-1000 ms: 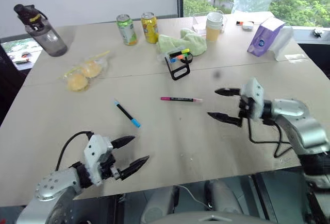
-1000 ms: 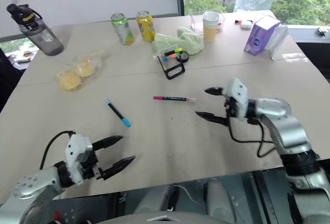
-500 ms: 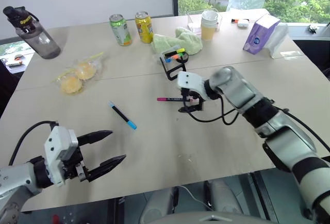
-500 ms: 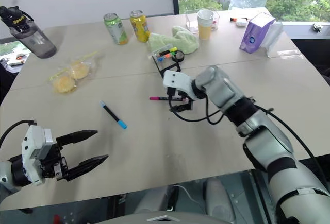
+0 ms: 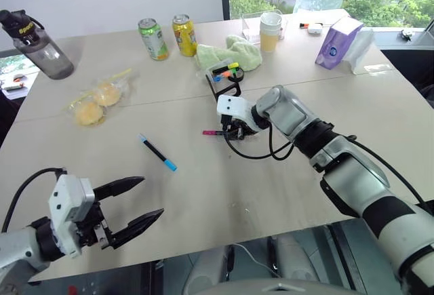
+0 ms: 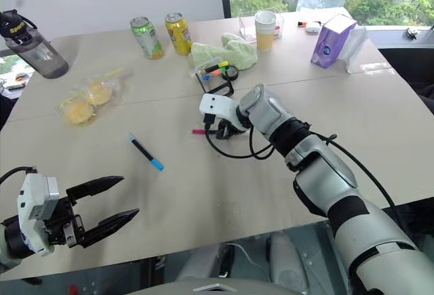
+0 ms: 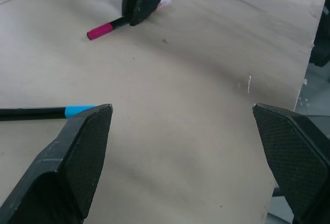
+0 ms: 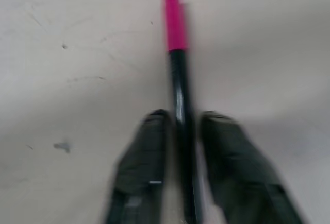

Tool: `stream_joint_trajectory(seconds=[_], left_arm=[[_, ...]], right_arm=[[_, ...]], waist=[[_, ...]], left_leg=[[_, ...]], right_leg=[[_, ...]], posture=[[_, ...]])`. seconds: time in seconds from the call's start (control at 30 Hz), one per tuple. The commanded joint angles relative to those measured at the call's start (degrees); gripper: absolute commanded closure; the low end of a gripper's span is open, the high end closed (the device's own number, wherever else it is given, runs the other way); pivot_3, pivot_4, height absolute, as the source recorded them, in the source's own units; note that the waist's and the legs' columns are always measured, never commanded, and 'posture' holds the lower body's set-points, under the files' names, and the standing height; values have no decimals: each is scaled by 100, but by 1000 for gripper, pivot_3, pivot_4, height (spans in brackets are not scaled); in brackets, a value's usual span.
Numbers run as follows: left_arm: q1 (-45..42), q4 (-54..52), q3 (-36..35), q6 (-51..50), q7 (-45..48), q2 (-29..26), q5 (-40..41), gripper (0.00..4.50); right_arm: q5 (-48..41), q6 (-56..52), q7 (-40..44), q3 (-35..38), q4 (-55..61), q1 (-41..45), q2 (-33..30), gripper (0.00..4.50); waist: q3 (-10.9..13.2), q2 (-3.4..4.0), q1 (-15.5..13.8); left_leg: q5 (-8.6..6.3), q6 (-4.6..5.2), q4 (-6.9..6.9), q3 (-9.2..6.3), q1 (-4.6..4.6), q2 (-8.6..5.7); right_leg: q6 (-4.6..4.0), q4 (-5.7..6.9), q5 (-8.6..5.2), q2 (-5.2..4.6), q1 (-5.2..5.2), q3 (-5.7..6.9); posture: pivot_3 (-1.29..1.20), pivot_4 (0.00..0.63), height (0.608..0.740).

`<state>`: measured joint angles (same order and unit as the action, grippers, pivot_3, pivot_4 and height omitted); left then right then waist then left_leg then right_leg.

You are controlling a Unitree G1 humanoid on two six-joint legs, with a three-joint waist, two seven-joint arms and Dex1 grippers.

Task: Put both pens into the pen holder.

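- My right pincer [image 8: 180,131] pinches the magenta pen [image 8: 176,54] mid-frame, lying flat, ready to lift.
- Pen holder [image 5: 227,81] waits just above.
- Left pincer [image 5: 139,203] gapes wide, lower left; blue pen [image 5: 157,152] lies nearby.

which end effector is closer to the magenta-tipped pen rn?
Right. The right end effector is shut on the magenta-tipped pen lying on the table; the left end effector hangs open near the table's front edge, well away from it.

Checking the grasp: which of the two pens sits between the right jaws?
The magenta-ended pen, clamped between the right gripper jaws; the blue-ended pen lies untouched on the table.
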<state>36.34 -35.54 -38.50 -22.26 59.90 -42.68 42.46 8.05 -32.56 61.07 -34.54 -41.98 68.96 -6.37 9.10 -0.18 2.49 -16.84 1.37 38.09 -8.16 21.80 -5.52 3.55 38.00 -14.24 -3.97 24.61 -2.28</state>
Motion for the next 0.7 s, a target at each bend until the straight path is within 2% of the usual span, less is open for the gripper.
stream_joint_trajectory(seconds=[0.03,0.23,0.43,0.57,0.7], left_arm=[[-13,-184,-9,3,-60,33,22,0],[-74,-189,111,41,-146,98,-25,0],[-72,-237,186,63,-200,181,-48,0],[-168,-205,219,37,-218,163,-9,0],[-424,-189,261,-17,-308,168,153,0]], right_arm=[[167,-31,109,-11,-144,273,106,4470],[384,36,199,-8,-493,496,260,4470],[251,36,238,276,-260,494,289,4470],[-114,-9,285,755,359,354,189,4470],[-1059,40,428,1667,1501,-93,161,4470]], waist=[[0,0,-2],[1,1,2],[2,2,2],[3,4,1],[1,2,-5]], left_leg=[[1,-1,0,-1,0,1],[1,-2,-1,-3,5,1],[2,-3,-4,-2,7,1],[1,-3,-4,-2,9,1],[1,-3,-5,-3,11,3]], right_leg=[[-1,0,1,1,0,1],[-2,-2,1,2,7,2],[-2,-3,1,2,9,1],[-2,-3,1,2,11,2],[-2,-4,1,2,12,2]], posture=[[0,150,740],[0,150,740],[0,150,740],[0,150,740],[0,150,740]])
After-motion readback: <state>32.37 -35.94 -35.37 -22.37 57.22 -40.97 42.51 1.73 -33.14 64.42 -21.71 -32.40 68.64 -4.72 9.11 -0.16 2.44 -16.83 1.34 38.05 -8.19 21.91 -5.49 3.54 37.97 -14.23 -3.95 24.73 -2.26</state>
